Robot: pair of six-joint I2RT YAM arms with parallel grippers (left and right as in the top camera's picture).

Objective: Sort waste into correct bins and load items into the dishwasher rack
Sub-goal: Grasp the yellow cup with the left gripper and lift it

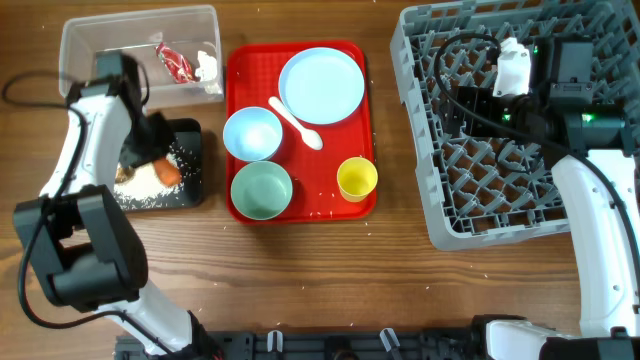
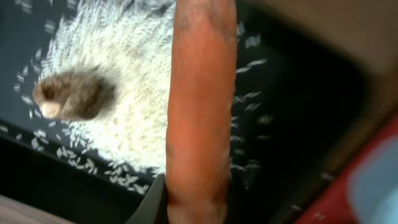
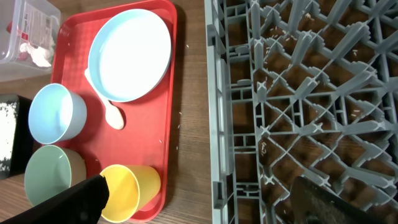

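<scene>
My left gripper hangs over the black tray and is shut on the orange carrot. In the left wrist view the carrot stands between the jaws, above white rice and the brown lump. The clear tub holds the red-and-white wrapper and the white tissue. My right gripper is open and empty over the grey dishwasher rack; its fingers show wide apart. The rack holds no dishes.
The red serving tray between the bins and the rack carries the blue plate, white spoon, blue bowl, green bowl and yellow cup. Rice grains lie scattered on it.
</scene>
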